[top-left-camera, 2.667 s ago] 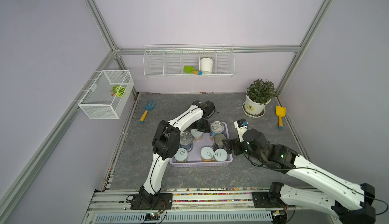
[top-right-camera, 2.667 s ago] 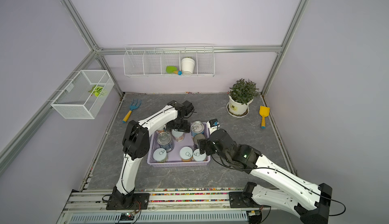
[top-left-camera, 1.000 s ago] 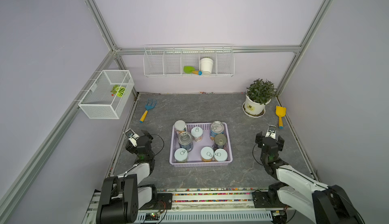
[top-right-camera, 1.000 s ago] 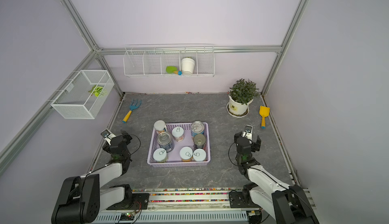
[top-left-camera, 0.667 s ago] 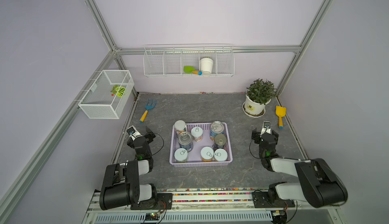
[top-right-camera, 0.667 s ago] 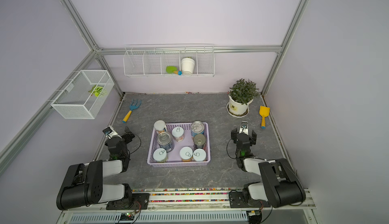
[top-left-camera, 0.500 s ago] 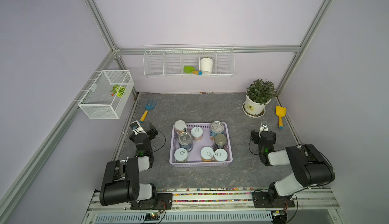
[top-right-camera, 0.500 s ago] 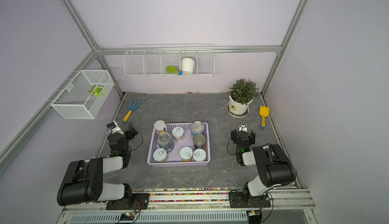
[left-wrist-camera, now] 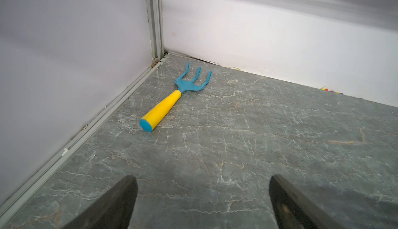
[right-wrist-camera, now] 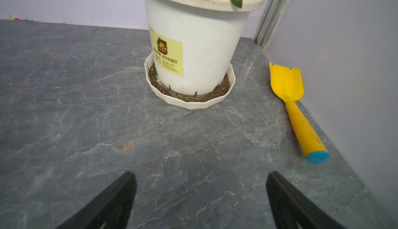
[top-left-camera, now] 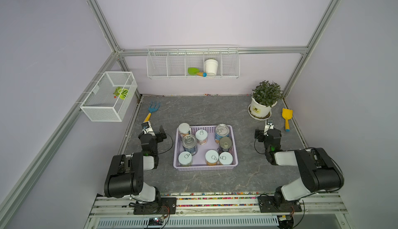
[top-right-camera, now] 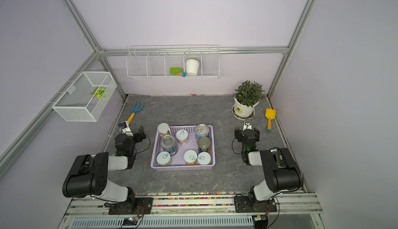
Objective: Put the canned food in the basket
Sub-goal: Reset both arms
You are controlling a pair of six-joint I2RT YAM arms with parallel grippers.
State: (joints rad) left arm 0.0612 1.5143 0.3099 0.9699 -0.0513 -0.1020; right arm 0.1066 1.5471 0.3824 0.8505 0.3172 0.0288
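Observation:
The lavender basket [top-left-camera: 205, 168] [top-right-camera: 182, 167] sits mid-table in both top views. Several tins of canned food stand upright inside it, among them a silver-topped one [top-left-camera: 189, 140] and a pale-lidded one [top-left-camera: 212, 156]. One tin [top-left-camera: 184, 128] stands at the back-left corner. My left gripper [top-left-camera: 154, 131] [left-wrist-camera: 201, 180] rests low to the basket's left, open, with bare table between its fingers. To the basket's right my right gripper [top-left-camera: 267, 132] [right-wrist-camera: 201, 177] is also open and holds nothing. Neither touches the basket.
A blue rake with a yellow handle [left-wrist-camera: 172, 100] lies ahead of the left gripper by the wall rail. A white potted plant [right-wrist-camera: 193, 51] and a yellow trowel [right-wrist-camera: 295, 109] lie ahead of the right gripper. White wire baskets [top-left-camera: 107, 96] [top-left-camera: 192, 63] hang on the walls.
Both arms have left the basket and folded down at its sides. Over the last second the grippers slid a little toward the back wall. The tins have not moved.

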